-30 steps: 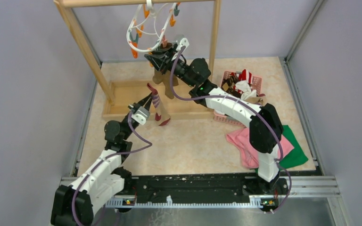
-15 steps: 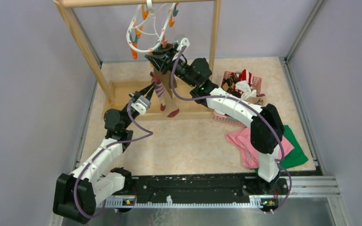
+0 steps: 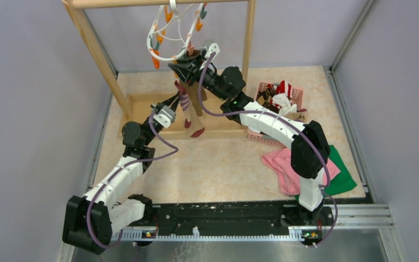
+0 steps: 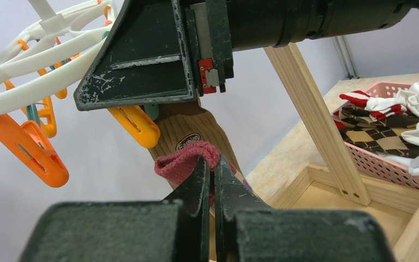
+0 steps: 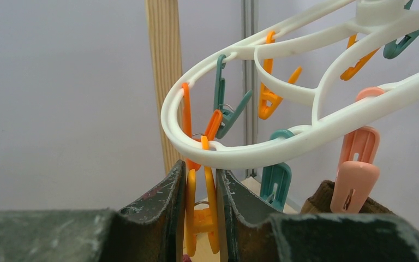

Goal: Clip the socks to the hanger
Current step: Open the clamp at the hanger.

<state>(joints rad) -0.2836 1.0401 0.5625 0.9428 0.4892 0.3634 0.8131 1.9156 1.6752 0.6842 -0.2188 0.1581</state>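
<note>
The step in hand is the clipping itself, with one sock brought up to a clip that is being pinched for it. The hanger (image 3: 169, 34) hangs from the top bar of the wooden rack (image 3: 99, 54) at the far side of the bench (image 3: 223, 164).

The right hand (image 5: 201, 180) reaches up under the hanger's ring, closed on an orange clip (image 5: 201, 218), one finger on each side of it. Whether the clip's mouth is spread wide enough cannot be told.

The left hand (image 4: 214, 169) is clamped shut on the maroon cuff of the striped-cuff sock (image 3: 187, 109). It holds the sock up just below and to the left of the right hand, with the foot dangling clear of the bench. An olive-brown sock (image 4: 192, 134) hangs from the hanger just behind it, apparently pegged. More socks lie in the pink basket (image 3: 264, 87) to the right.

In the left wrist view the cuff sits below the orange clip — near it, not yet in it. The next move probably calls for:

- raising the cuff edge a little, up and left, into the clip's mouth
- keeping the squeeze on until the fabric is inside
- then easing the right hand off so the clip bites — and only then letting go with the left
</note>
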